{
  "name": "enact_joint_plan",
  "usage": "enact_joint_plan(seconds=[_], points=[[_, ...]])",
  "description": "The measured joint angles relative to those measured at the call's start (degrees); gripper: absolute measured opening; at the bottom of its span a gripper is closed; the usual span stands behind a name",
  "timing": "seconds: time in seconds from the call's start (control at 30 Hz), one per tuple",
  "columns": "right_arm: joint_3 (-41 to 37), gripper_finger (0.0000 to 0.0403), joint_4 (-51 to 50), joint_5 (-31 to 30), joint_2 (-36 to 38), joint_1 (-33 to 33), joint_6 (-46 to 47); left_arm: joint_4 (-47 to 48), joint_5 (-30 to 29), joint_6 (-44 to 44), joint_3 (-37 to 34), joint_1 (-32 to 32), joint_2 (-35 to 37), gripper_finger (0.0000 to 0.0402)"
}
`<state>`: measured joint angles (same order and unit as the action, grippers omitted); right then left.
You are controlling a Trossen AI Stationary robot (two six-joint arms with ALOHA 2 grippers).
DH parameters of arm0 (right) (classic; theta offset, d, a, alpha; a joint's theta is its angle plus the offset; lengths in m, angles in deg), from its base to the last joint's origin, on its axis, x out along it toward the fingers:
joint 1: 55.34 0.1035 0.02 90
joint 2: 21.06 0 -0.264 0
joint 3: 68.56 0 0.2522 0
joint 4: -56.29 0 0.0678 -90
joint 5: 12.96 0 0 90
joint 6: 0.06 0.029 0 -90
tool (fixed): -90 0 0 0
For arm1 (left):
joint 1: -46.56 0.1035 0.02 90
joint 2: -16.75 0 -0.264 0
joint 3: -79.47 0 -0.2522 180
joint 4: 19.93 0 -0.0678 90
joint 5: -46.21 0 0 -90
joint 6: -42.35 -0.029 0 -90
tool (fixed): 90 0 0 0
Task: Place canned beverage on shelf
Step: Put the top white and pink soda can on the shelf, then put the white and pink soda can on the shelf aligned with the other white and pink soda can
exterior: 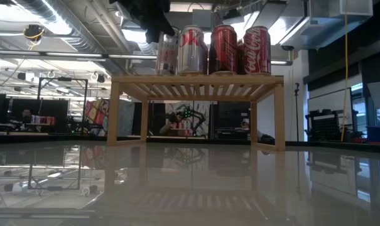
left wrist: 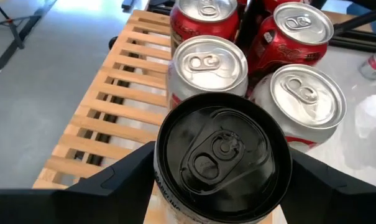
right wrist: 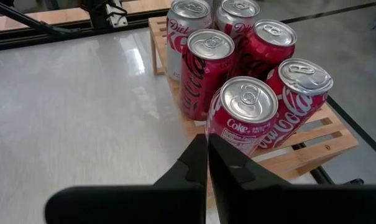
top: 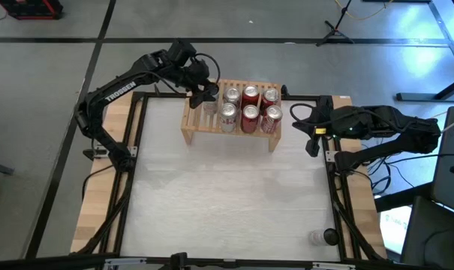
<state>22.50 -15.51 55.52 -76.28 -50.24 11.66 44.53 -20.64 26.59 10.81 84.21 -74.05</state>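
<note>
The light-wood shelf stands at the table's far middle, with several red and silver cans upright on the right part of its slatted top. My left gripper is over the shelf's left part, shut on a can with a dark top. That can stands beside the others in the low view. My right gripper is shut and empty, just right of the shelf. My left gripper pinches the dark-topped can between its two fingers, one on each side of the can's upper wall. The fingers come from above, pointing down. The can is upright, its bottom level with the shelf's top; whether it rests there I cannot tell.
Bare slats lie at the shelf's left end. A small clear bottle with a dark cap lies near the table's front right corner. Dark frame rails run along the table's sides.
</note>
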Motion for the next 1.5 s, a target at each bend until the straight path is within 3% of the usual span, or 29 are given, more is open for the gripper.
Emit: enact_joint_plan(seconds=[0.53, 0.7, 0.8, 0.97, 1.13, 1.3, 1.4, 1.5], points=[[0.0, 0.0012, 0.0, 0.0, 0.0, 0.0, -0.1, -1.1, 0.3, 0.1, 0.0, -0.4, 0.1, 0.0329], [0.0, 0.0012, 0.0, 0.0, 0.0, 0.0, -0.1, -1.3, -4.3, 0.2, 0.0, -0.4, 0.8, 0.0331], [0.0, 0.0012, -0.2, 0.0, 0.0, 0.1, -0.1, -2.9, -7.5, -0.4, 0.0, -0.9, 2.1, 0.0332], [0.0, 0.0012, -1.7, 0.1, 0.0, 0.1, -0.1, -6.8, -7.6, -2.4, 0.0, -0.9, 6.0, 0.0332], [0.0, 0.0012, -1.5, 0.1, 0.0, 0.1, 0.0, -8.6, -6.8, 3.1, 0.1, -1.7, 10.8, 0.0332], [0.0, 0.0012, -0.2, 1.4, -0.5, 0.1, 1.6, -7.3, -2.2, 6.7, 0.1, -5.2, 14.1, 0.0332], [0.0, 0.0012, 2.4, 6.8, -0.9, 0.1, 1.3, -6.0, -1.7, 9.6, 0.1, -9.5, 15.2, 0.0332], [0.0, 0.0012, 4.3, 6.9, -1.2, 0.2, 1.3, -5.4, -2.8, 13.2, 0.1, -15.6, 15.8, 0.0332]])
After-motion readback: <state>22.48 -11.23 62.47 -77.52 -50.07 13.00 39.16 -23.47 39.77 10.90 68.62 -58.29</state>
